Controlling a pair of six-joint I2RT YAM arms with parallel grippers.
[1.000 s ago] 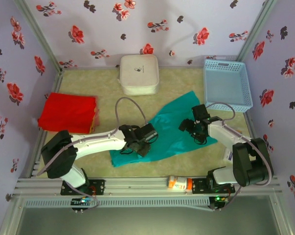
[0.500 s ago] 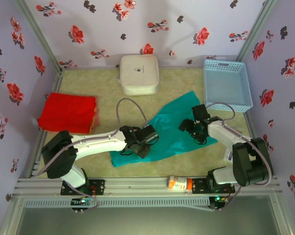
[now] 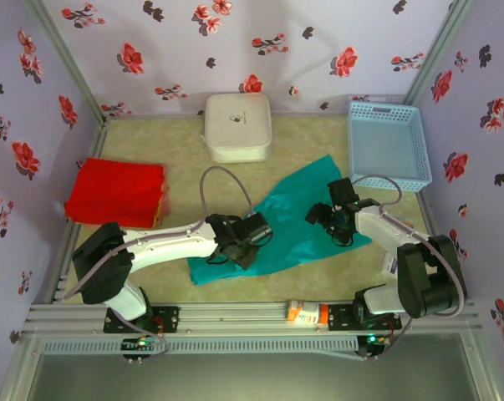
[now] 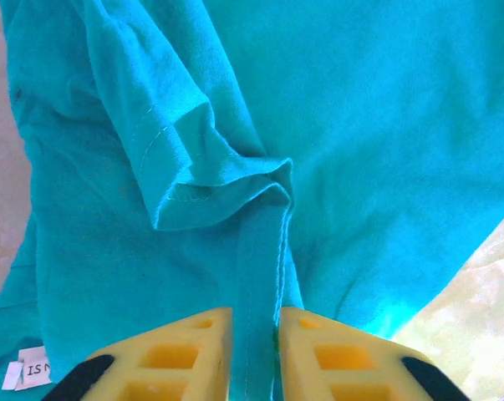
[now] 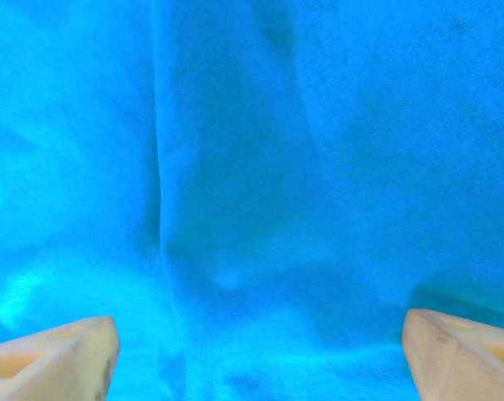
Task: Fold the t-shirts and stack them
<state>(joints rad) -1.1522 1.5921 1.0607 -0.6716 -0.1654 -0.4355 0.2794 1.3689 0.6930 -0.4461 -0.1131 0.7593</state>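
The teal t-shirt (image 3: 297, 221) lies spread and rumpled in the middle of the table. My left gripper (image 3: 250, 242) is held above its near-left part. In the left wrist view its yellow fingers (image 4: 185, 355) stand part open on both sides of a raised strip of teal hem (image 4: 256, 276), so my left gripper (image 4: 256, 355) is still part open over the cloth. A folded sleeve edge (image 4: 193, 180) bunches just ahead. My right gripper (image 3: 327, 215) hovers over the shirt's right part, and in its wrist view my right gripper (image 5: 260, 355) is wide open above flat teal cloth (image 5: 252, 167). The red t-shirt (image 3: 118, 192) lies folded at the left.
A white square box (image 3: 238, 125) stands at the back centre and a light-blue mesh basket (image 3: 387, 144) at the back right. A small orange and white item (image 3: 306, 313) rests on the front rail. Flowered walls close in the table on three sides.
The left gripper's fingers have drawn closer together over the strip of teal cloth. Both arms have stayed almost where they were, and the right gripper is still open.
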